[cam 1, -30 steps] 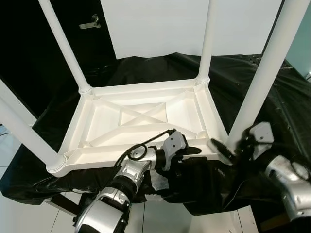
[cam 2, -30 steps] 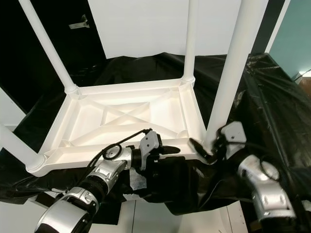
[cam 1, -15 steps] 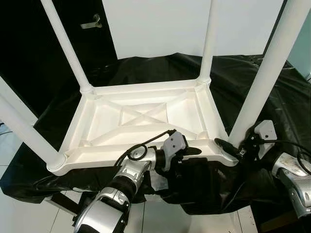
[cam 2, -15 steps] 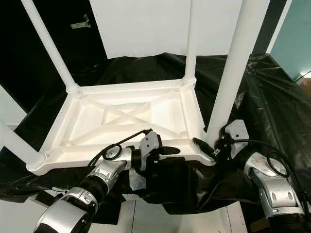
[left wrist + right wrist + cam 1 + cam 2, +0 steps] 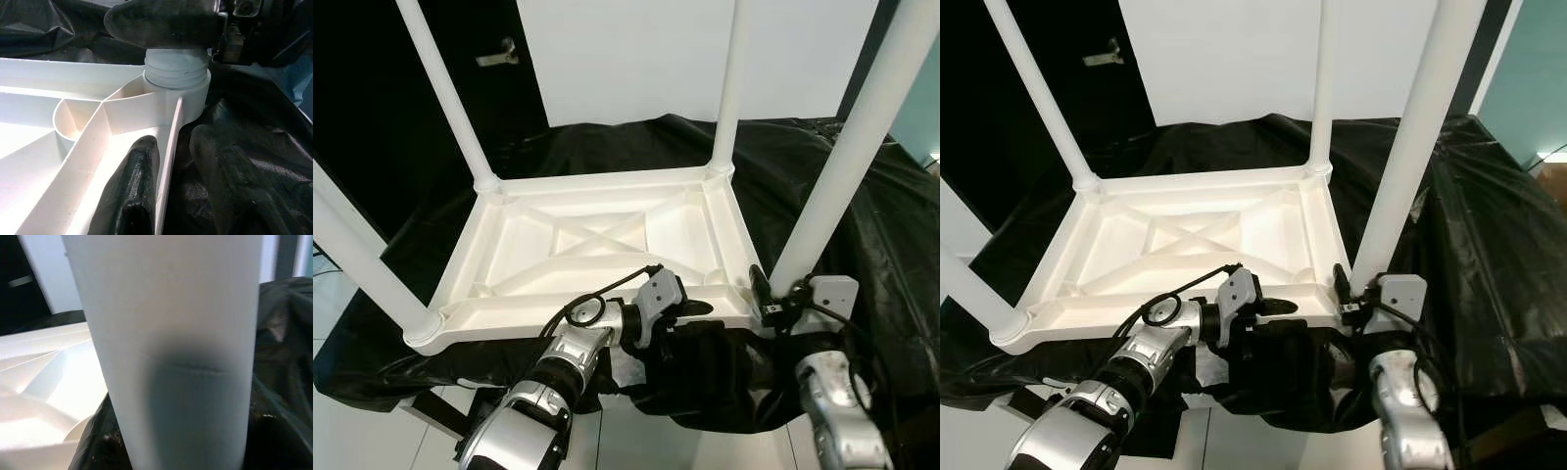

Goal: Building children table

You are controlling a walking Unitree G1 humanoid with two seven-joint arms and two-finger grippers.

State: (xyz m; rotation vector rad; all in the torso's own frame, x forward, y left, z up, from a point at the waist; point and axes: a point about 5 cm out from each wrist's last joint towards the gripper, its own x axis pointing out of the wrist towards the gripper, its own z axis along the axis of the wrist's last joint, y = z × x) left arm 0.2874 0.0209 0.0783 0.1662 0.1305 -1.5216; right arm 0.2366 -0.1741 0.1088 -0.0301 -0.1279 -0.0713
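From the left eye view, the white children's table lies upside down on a black cloth with 4 legs standing up; the left gripper straddles the near rim with open fingers, and the right gripper sits at the base of the near right leg, 1 black finger rising beside it; whether it clasps the leg or only rests against it I cannot tell. The right eye view gives the same layout, adding the near left leg at its corner socket. The left wrist view supplies what the head views cannot: the 2 fingers straddle the thin rim wall, 1 inside, 1 outside, open around it, and at the corner socket a threaded collar shows above the seat, so the leg looks, in my judgement, not fully screwed home. The right wrist view is taken up by the leg's blurred shaft, too close to read the fingers. The risk: turning a leg that is cross-threaded or half seated could jam it or leave it wobbling, and the rim grip may slip, letting the whole table spin on the slick cloth
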